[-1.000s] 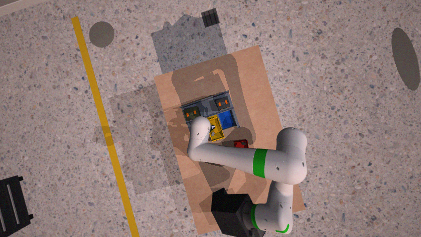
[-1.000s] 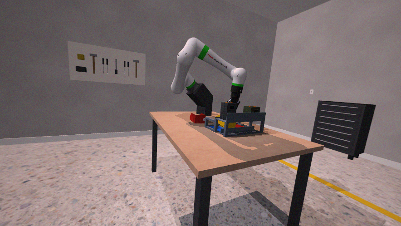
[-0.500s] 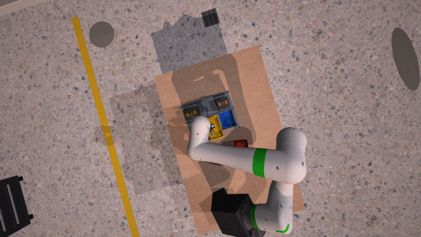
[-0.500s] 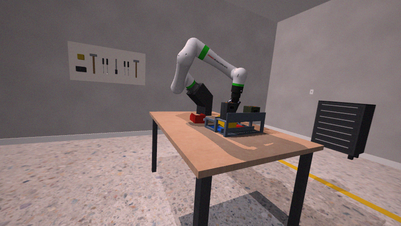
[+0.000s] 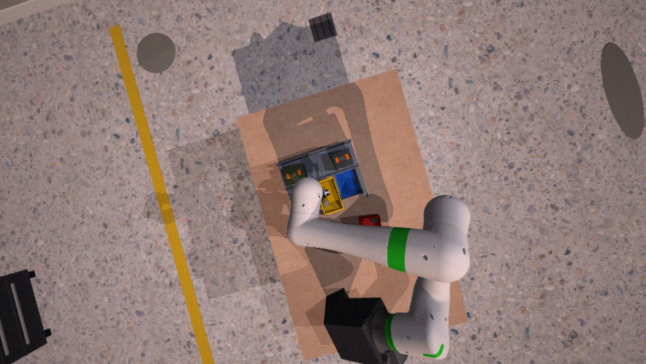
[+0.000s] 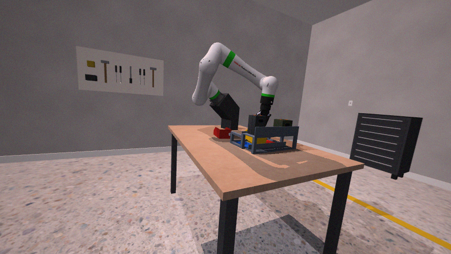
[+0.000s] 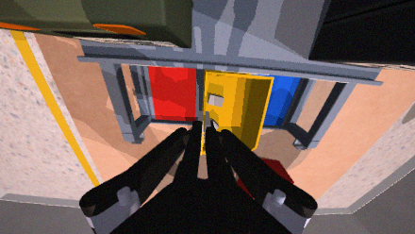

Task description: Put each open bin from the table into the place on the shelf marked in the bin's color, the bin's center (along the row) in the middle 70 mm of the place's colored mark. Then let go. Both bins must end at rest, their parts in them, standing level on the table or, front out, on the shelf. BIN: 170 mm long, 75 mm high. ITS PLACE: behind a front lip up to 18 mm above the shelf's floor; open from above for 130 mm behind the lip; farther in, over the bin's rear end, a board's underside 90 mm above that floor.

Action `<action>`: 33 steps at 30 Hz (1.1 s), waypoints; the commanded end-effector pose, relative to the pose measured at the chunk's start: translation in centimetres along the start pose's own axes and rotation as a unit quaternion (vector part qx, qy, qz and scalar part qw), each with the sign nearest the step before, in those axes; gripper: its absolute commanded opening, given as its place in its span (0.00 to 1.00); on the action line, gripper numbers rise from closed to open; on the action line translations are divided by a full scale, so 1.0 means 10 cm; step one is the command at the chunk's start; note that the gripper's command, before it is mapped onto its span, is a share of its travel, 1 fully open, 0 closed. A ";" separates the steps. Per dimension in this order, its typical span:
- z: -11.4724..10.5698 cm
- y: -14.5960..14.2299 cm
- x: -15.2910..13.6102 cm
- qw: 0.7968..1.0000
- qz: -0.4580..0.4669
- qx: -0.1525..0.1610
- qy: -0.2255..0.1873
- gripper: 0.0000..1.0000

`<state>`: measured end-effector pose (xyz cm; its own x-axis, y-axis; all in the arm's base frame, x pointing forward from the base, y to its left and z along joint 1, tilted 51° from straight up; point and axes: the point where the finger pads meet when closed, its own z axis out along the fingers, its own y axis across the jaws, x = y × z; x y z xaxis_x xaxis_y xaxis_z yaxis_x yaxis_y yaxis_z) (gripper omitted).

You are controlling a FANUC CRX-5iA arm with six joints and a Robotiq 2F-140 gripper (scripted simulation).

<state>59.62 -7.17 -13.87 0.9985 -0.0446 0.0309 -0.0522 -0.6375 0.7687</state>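
An olive box (image 5: 294, 174) (image 6: 282, 122) (image 7: 94, 24) and a charcoal box (image 5: 341, 158) (image 6: 256, 124) (image 7: 368, 28), both with orange marks, stand near the end effector (image 5: 326, 193) (image 6: 267, 119) (image 7: 205, 125). In the wrist view, the olive one is up and left of its tips, the charcoal one up and right. Well left of the end effector from above, a yellow stripe (image 5: 149, 144) (image 6: 378, 212) (image 7: 57, 113) crosses the speckled floor (image 5: 519, 135) (image 6: 94, 189) (image 7: 28, 113); farther out stands a black drawer cabinet (image 5: 20, 316) (image 6: 378, 142). In the exterior view, a pale board (image 6: 120, 86) with two hammers hangs on the wall far left of the end effector, and a small white plate (image 6: 350, 103) is on the wall to its right.
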 end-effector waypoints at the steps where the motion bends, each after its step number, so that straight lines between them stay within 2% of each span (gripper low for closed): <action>1: 0.00 0.00 0.01 1.000 0.000 0.000 0.001 0.00; 33: 0.01 0.00 0.00 1.000 0.000 0.000 0.008 0.00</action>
<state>59.63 -7.23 -13.91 0.9986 -0.0367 0.0375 -0.0523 -0.6373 0.7688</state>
